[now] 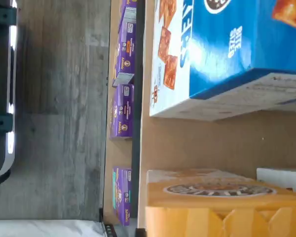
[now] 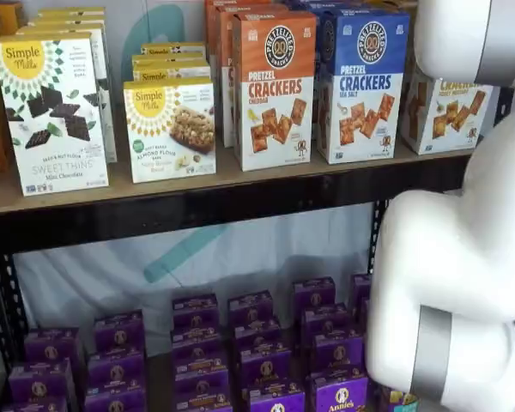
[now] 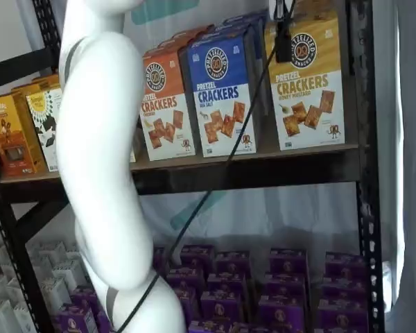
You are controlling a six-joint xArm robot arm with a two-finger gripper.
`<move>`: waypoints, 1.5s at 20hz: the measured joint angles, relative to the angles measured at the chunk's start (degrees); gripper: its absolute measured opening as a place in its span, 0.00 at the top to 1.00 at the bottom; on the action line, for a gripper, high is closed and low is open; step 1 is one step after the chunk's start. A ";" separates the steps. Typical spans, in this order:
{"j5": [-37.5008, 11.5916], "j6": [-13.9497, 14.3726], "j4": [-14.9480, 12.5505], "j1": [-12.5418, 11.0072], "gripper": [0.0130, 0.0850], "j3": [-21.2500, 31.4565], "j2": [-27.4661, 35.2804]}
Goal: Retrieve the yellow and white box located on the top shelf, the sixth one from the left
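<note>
The yellow and white box [image 3: 308,83] stands upright at the right end of the top shelf [image 3: 263,158], next to the black upright. In a shelf view it [image 2: 446,112] is partly hidden behind my white arm. The wrist view shows its yellow top [image 1: 222,207] on the tan board [image 1: 197,143]. My gripper [image 3: 283,38] hangs from the view's top edge with a cable beside it, in front of the box's upper left corner. Only a dark finger shows, with no plain gap, and I cannot tell whether it touches the box.
A blue pretzel cracker box [image 3: 220,90] and an orange one [image 3: 165,104] stand just left of the target. White Simple Mills boxes [image 2: 56,112] stand further left. Purple boxes [image 2: 257,352] fill the lower shelf. My white arm [image 2: 455,283] blocks the right side.
</note>
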 joint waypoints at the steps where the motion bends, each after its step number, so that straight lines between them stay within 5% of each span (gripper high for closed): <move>1: -0.02 -0.01 0.01 -0.01 0.28 0.03 -0.03; 6: 0.09 -0.02 0.14 -0.08 0.39 0.00 -0.04; 20: 2.02 -0.97 0.12 -1.38 0.39 1.55 -3.21; 30: 4.49 -3.25 -1.48 -3.35 0.39 8.33 -11.46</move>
